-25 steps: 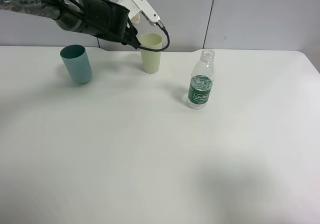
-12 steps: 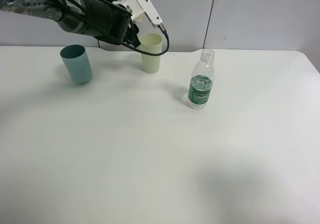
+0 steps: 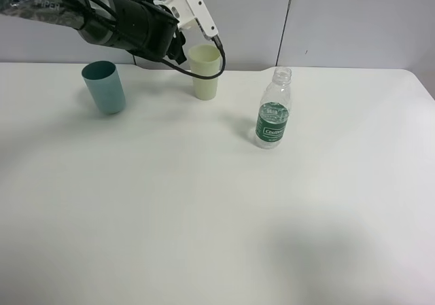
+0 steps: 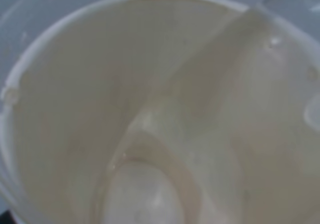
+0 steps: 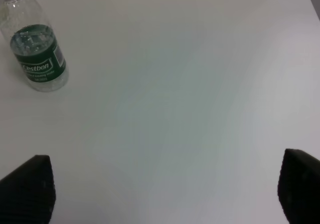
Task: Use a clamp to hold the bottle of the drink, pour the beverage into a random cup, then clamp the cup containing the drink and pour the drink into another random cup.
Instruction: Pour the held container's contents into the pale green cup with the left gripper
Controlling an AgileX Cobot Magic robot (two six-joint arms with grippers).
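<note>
A clear drink bottle [image 3: 274, 109] with a green label stands uncapped right of the table's middle; it also shows in the right wrist view [image 5: 36, 52]. A cream cup [image 3: 205, 71] stands upright at the back. A teal cup [image 3: 105, 86] stands upright at the back left. My left gripper [image 3: 183, 48] is raised above and left of the cream cup, holding another pale cup; the wrist hides its fingers. The left wrist view is filled by the held cup's [image 4: 150, 109] inside, blurred. My right gripper [image 5: 160, 194] is open and empty above bare table, apart from the bottle.
The white table [image 3: 204, 210] has a grey panelled wall [image 3: 353, 20] behind it. The left arm's dark body [image 3: 102, 20] reaches in from the upper left above the teal cup, with a white camera mount [image 3: 194, 9] on its wrist.
The left arm's wrist has risen a little and turned beside the cream cup. The standing cups and the bottle have not moved.
</note>
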